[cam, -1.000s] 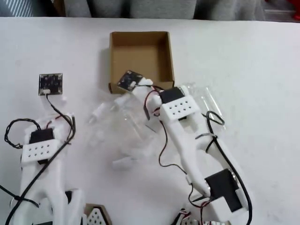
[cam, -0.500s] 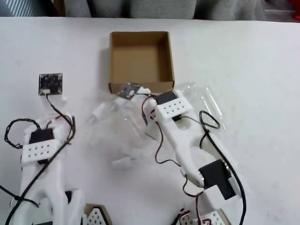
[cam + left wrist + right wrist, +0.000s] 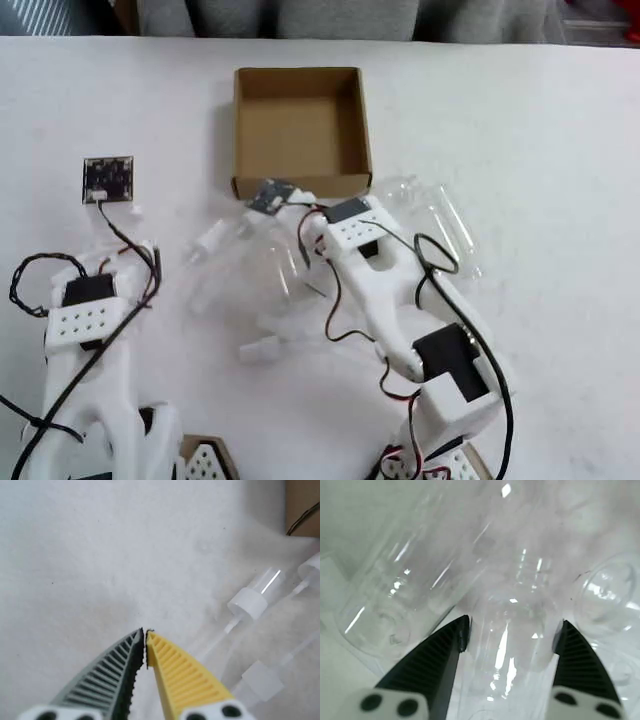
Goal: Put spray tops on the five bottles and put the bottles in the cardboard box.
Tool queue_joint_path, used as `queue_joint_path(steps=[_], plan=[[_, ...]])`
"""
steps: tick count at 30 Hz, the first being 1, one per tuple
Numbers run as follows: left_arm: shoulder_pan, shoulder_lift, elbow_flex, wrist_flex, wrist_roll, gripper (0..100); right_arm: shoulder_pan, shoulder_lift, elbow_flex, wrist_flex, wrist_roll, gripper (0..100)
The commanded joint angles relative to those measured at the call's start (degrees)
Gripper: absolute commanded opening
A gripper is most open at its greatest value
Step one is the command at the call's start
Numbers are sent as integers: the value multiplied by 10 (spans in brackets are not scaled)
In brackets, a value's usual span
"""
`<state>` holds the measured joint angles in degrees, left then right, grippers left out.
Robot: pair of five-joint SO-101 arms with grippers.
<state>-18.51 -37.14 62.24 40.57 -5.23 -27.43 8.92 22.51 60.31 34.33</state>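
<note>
Clear plastic bottles [image 3: 250,275] lie in loose heap on white table [image 3: 540,150], just in front of cardboard box [image 3: 300,130], all outside it. White spray tops [image 3: 210,240] lie loose among bottles, unattached. Right gripper [image 3: 512,630] close to box's front wall: jaws spread, straddling one bottle in heap; contact unclear. Left gripper [image 3: 145,632] well off box's front-left corner: fingers pressed tip to tip, gripping nothing, above bare table, spray top nearby.

On the table [image 3: 540,130], the bottles [image 3: 252,278] and spray tops [image 3: 210,240] lie scattered just before the cardboard box [image 3: 300,135].
</note>
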Motion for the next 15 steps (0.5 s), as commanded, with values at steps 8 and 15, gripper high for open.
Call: queue_joint_path(steps=[8,15], plan=[[5,6,-11,-9,2,24,6,-5,-7,-7,3,86],[5,5,-4,-13,2,24,16,-72,-36,71,0,37]])
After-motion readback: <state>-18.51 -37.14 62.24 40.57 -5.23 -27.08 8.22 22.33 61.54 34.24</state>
